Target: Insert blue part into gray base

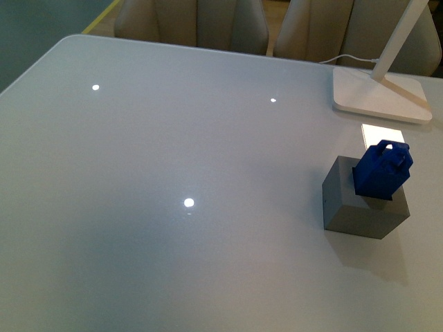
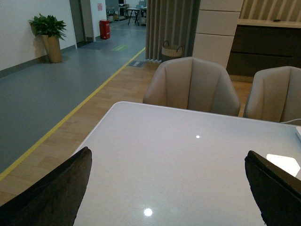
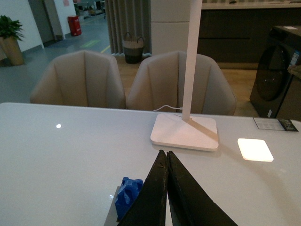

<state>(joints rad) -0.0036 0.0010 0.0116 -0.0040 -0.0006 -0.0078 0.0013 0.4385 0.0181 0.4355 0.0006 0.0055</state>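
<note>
Blue part [image 1: 383,170] standing tilted in gray base [image 1: 363,200], near the right side of the overhead view; probably not fully seated.

Nearest, right gripper [image 3: 166,162] pressed together on nothing, hovering high, well away from the block; left gripper [image 2: 169,188] spread wide, empty, over bare table [image 1: 173,152]. Best done by pressing straight down on the looped top, squaring the tilt, steadying the base. Ample free room left; farther right, table is open too, lamp foot [image 1: 379,97] standing clear behind the block.
</note>
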